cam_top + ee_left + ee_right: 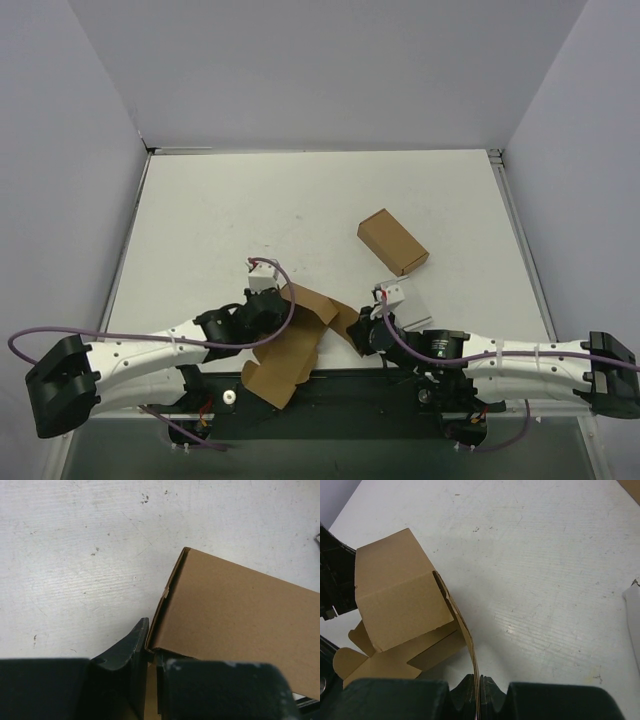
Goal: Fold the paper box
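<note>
Now, mid-fold: your left pincer (150, 652) grips the paper box (295, 352) by a panel edge, your right pincer (479, 686) pinches its thin flap, nearer you than the oblong carton (392, 241). Next, likely fold that flap inward along its crease.

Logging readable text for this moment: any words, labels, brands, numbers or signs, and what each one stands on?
No readable text in any view.
The paper box: plain brown card, no print, in the top view and both wrist views.
The oblong carton: blank faces where they show.
The table: only scuffs and dark specks, no markings.
</note>
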Available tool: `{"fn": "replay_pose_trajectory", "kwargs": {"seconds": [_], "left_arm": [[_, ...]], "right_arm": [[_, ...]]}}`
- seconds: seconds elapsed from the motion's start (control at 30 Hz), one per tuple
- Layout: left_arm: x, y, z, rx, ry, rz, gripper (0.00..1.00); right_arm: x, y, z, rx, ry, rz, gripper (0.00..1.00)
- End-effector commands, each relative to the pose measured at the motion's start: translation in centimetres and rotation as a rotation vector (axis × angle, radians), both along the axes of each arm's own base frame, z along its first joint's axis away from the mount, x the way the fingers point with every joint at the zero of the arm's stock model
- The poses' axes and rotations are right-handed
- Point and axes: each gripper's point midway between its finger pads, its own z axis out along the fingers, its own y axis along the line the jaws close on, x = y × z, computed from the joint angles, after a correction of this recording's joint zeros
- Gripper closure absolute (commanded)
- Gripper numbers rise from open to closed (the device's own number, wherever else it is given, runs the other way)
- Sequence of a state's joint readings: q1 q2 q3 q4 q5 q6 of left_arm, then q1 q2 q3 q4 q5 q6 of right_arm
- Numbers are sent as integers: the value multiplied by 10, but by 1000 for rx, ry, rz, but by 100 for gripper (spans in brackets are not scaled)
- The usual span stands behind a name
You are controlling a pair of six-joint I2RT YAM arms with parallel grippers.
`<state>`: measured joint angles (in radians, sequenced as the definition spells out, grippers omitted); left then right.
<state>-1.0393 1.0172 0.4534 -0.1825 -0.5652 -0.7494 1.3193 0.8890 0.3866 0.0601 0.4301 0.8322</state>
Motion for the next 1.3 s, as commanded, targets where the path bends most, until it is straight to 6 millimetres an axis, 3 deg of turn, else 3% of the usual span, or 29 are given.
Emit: {"fn": "replay_pose_trajectory", "kwargs": {"seconds": [0.0, 0.2, 0.27, 0.3, 0.33, 0.43, 0.63, 0.7, 0.83, 0.93, 1.03, 1.27], "left_arm": [[28, 37, 11, 80, -113, 238, 100], [22, -8, 13, -12, -130, 63, 100], [18, -12, 13, -20, -121, 48, 100], [16, -2, 8, 26, -111, 69, 100], [15, 2, 8, 39, -109, 84, 100], [10, 8, 5, 96, -114, 77, 100], [-1, 11, -1, 218, -140, 38, 100], [-5, 10, -5, 238, -136, 20, 100], [-9, 9, -9, 264, -142, 22, 100], [-13, 6, -10, 267, -149, 24, 100], [-16, 3, -11, 265, -155, 33, 100], [-21, -4, -12, 252, -162, 42, 100]], "right_arm": [[1, -22, -11, -105, 6, -58, 100], [3, -23, -16, -112, 0, -68, 100], [4, -26, -16, -104, 3, -75, 84], [4, -26, -14, -96, 2, -76, 73], [4, -26, -11, -88, -3, -74, 50], [4, -31, 2, -72, -16, -75, 33], [3, -40, 45, 11, -39, -104, 31], [1, -32, 58, 75, -28, -95, 31], [-5, 4, 82, 207, 20, -36, 31], [-6, 32, 88, 277, 81, -11, 31], [3, 52, 82, 343, 149, -21, 32], [28, 62, 73, 416, 183, -83, 33]]}}
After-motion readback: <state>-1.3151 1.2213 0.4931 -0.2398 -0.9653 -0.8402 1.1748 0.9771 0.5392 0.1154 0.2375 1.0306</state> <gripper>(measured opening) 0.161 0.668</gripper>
